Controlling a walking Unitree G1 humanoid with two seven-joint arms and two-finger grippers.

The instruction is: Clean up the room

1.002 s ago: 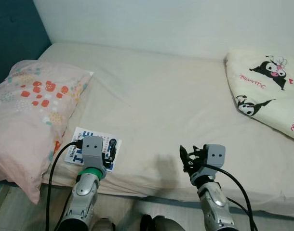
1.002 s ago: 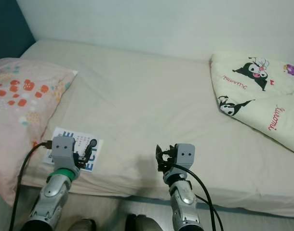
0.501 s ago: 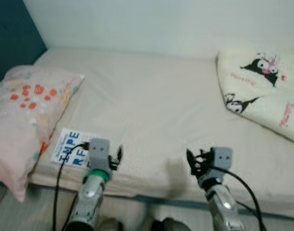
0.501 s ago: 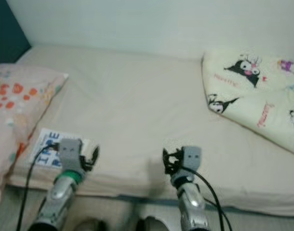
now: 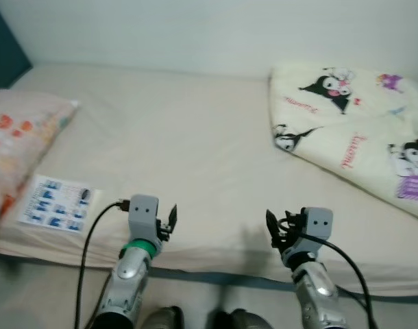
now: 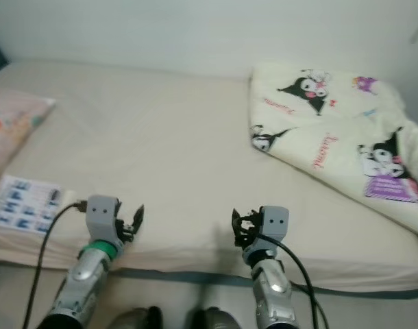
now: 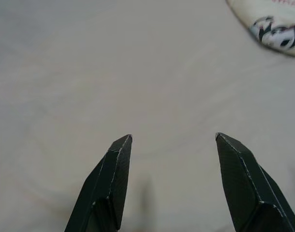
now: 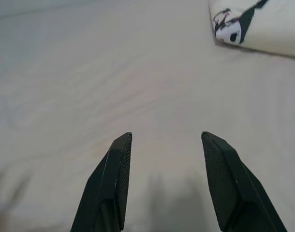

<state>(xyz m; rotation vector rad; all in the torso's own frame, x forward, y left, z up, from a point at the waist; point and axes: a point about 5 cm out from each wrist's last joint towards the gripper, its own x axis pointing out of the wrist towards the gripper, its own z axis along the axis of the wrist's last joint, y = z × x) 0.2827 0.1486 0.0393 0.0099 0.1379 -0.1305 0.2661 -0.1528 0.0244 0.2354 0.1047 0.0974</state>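
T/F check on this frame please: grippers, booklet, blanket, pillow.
1. Both grippers are open and hold nothing. True: the left gripper and the right gripper each show parted fingers over bare sheet.
2. The booklet lies on the blanket. False: it lies on the bed sheet near the pillow.
3. The cartoon-print blanket is on the robot's right side of the bed. True.
4. The left gripper is clamped on the booklet. False: it is apart from it.

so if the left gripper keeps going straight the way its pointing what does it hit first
Probably the bare bed sheet: the open left gripper points across it, with the cartoon blanket farther off to one side. Depth is unclear.
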